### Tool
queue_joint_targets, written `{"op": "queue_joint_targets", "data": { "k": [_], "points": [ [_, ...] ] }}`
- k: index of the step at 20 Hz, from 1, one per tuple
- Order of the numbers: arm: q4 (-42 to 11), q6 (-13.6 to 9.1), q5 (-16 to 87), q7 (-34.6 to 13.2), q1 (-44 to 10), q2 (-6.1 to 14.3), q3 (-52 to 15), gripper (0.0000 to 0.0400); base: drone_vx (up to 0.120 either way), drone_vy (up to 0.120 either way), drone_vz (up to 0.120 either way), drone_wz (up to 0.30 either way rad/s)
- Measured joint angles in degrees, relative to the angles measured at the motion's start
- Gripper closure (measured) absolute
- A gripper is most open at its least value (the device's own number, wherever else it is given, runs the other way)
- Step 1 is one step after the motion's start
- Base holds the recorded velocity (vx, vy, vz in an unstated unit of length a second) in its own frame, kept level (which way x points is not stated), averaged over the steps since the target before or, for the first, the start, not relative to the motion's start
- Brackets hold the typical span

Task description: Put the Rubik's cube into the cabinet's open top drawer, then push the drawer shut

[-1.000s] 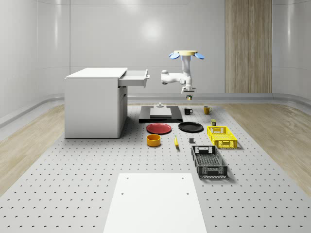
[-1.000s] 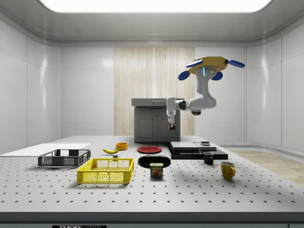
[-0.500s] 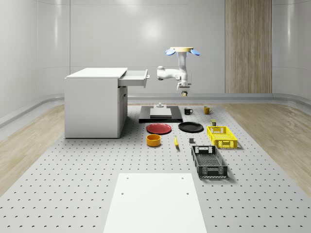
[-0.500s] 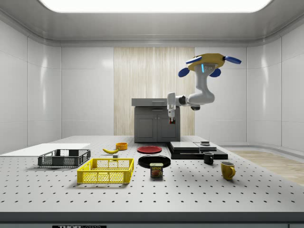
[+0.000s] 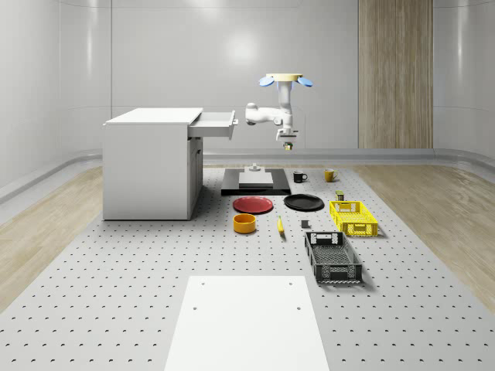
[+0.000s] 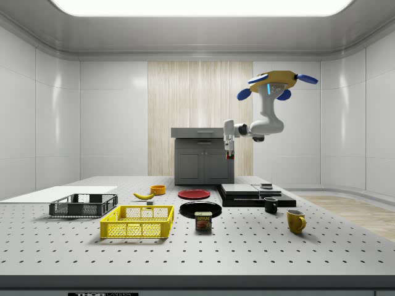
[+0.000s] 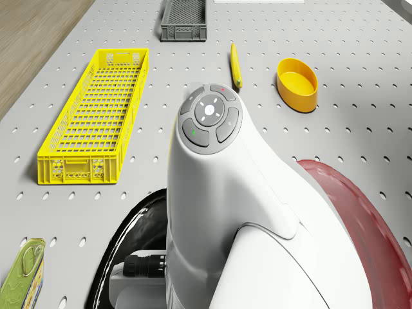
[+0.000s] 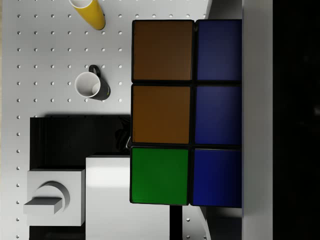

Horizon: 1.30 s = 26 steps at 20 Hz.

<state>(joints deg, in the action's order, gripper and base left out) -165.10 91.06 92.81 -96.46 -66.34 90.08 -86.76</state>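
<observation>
The Rubik's cube [image 8: 185, 112] shows orange, green and blue squares close in the wrist view. My gripper [image 5: 288, 142] is shut on it, and the cube is a small speck under the arm in the side view [image 6: 229, 155]. The drone [image 5: 285, 79] hovers in the air to the whole-scene view's right of the white cabinet [image 5: 151, 164]. The cabinet's top drawer [image 5: 215, 124] stands pulled out towards the drone. The gripper hangs a little lower than the drawer and apart from it, above the black platform [image 5: 272, 188].
On the table lie a red plate [image 5: 254, 204], a black plate [image 5: 303, 202], an orange bowl [image 5: 244, 222], a banana [image 5: 280, 225], a yellow crate [image 5: 353, 217] and a dark crate [image 5: 332, 256]. A black mug [image 8: 92, 86] and a yellow mug [image 8: 89, 11] stand beside the platform.
The drone, arm and held cube have risen and moved to the whole-scene view's left, closer to the open drawer. The gripper stays shut on the cube.
</observation>
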Motion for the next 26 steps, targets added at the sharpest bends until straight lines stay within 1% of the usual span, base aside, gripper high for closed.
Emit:
{"op": "queue_joint_targets", "data": {
  "k": [5, 19, 21, 25, 26],
  "points": [
    [0.0, 0.35, -0.14, -0.01, -0.02, 0.37, -0.05, 0.0078, 0.0, -0.008, 0.12, 0.0],
    [0.01, 1.09, -0.45, -0.04, -0.07, 1.17, -0.15, 0.0078, 0.0, -0.12, 0.12, 0.0],
    [0.01, 1.17, -0.49, -0.04, -0.07, 1.26, -0.16, 0.0078, -0.1, -0.1, 0.12, 0.0],
    [0.01, 1.32, -0.55, -0.05, -0.08, 1.42, -0.18, 0.0078, -0.12, 0.0, 0.01, 0.0],
    [0.01, 1.36, -0.56, -0.05, -0.08, 1.45, -0.19, 0.0078, -0.12, -0.08, 0.0, 0.0]
  ]
}}
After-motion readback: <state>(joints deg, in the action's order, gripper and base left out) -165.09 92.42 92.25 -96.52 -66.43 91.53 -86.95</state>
